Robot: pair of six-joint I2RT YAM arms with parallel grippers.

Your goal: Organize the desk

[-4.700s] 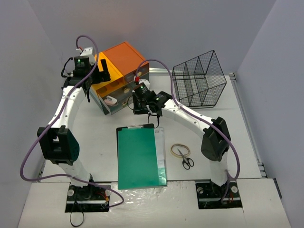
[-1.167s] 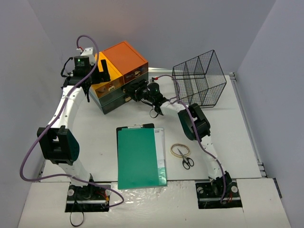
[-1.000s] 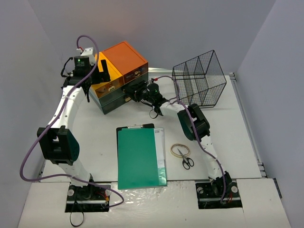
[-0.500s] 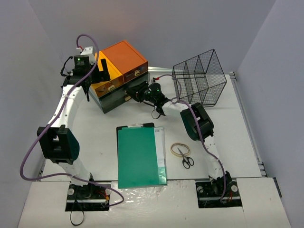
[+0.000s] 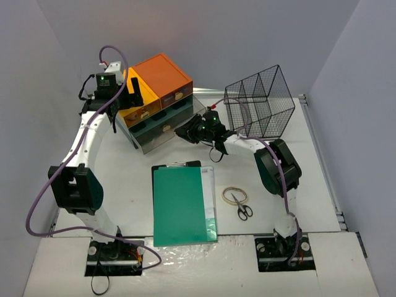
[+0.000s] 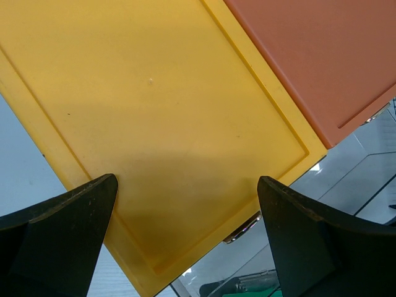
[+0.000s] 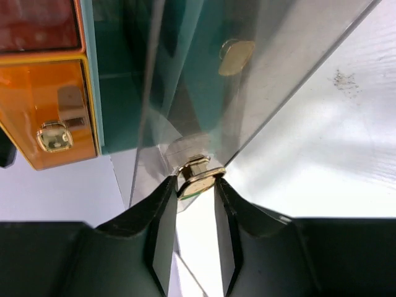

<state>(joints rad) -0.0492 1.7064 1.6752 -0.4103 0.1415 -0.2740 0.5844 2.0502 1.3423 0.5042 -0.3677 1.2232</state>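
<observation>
Right arm stretched low and leftward across the worktop (image 5: 322, 176), elbow folded near the wire basket (image 5: 260, 102).
Right hand (image 7: 197, 179) narrow, pinching the brass handle (image 7: 200, 175) of the teal lower drawer (image 5: 164, 127). Left hand (image 6: 185, 182) wide, empty, hovering above the yellow top of the drawer unit (image 5: 162, 75) at the worktop's far left. Against a second ago: drawer stands further out, and the right elbow sits nearer its base.
</observation>
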